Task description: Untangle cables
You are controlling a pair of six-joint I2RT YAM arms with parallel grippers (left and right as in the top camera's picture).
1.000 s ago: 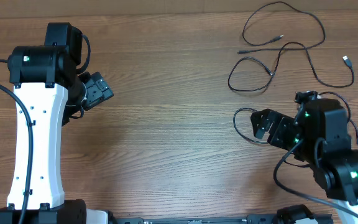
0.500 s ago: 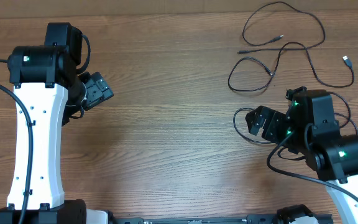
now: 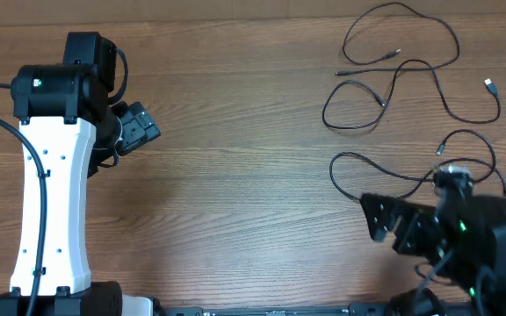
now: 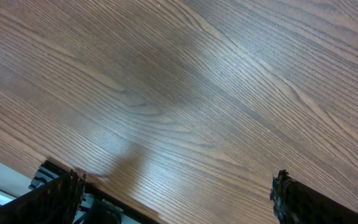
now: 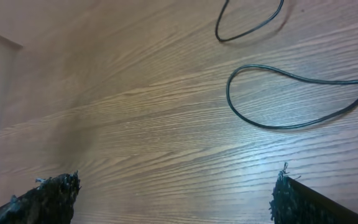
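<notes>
The right gripper (image 3: 372,218) is hovering, fingers wide apart and empty, beside the thin black cables (image 3: 325,112) looping at the right of the brown wooden tabletop (image 3: 235,175), drawing back toward the front edge of the table, while the left gripper (image 3: 148,125) is idling equally open and empty.

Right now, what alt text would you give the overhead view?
Thin black cables lie in separate loops on the wooden table's right side. The right pincer hangs open beside the nearest loop, holding nothing; the left pincer, also open, hovers over bare wood at left.
</notes>
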